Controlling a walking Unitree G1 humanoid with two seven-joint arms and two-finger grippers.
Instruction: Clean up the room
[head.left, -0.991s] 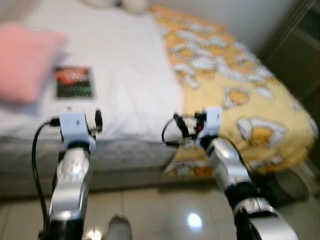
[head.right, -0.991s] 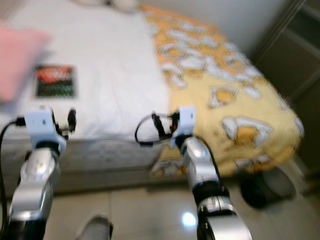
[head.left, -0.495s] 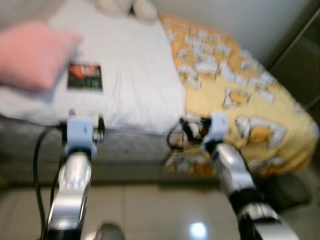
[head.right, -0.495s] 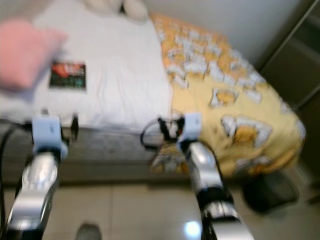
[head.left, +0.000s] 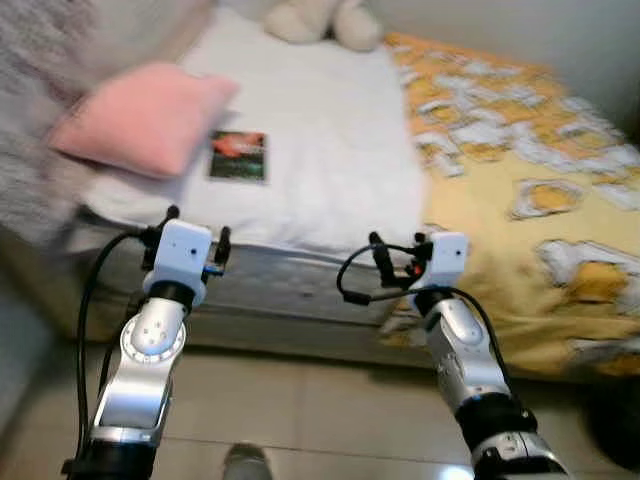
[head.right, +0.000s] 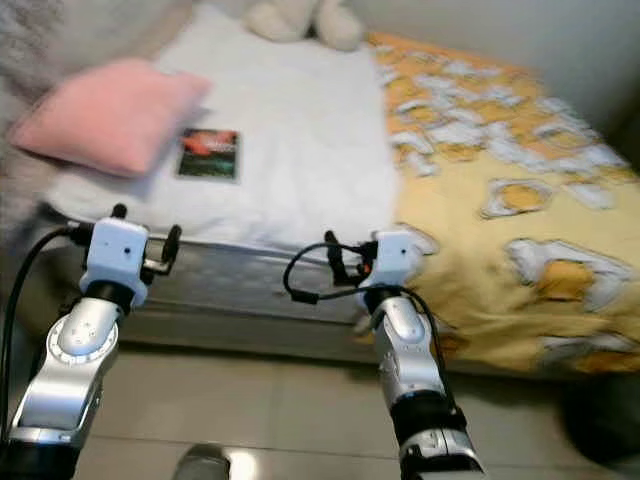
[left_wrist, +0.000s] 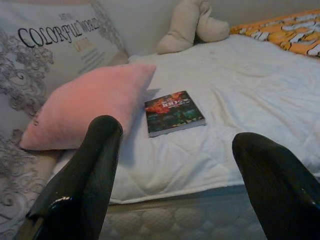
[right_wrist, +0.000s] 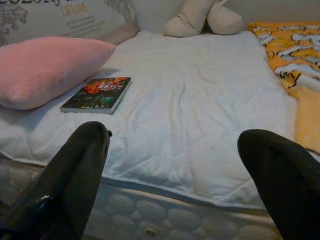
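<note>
The view has swung leftward since a second ago, so the book (head.left: 238, 157) now sits nearer the middle, lying flat on the bed's (head.left: 330, 150) white sheet just beside the pink pillow (head.left: 145, 115), near the front edge. Left gripper (left_wrist: 175, 180) and right gripper (right_wrist: 175, 185) hover short of that edge, jaws apart and empty, so pickup looks next. A yellow blanket (head.left: 530, 170) covers the bed's right side, a plush toy (head.left: 318, 20) rests at the far end.

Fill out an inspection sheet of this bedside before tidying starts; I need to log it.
Surface: bed with white sheet; yellow patterned blanket covers its right side.
Job's things: book lying flat beside pink pillow.
Clutter: beige plush toy at the head.
Grippers: left gripper and right gripper open, empty, before the mattress edge.
Cables: black cable looped at right wrist.
Surroundings: tiled floor.
</note>
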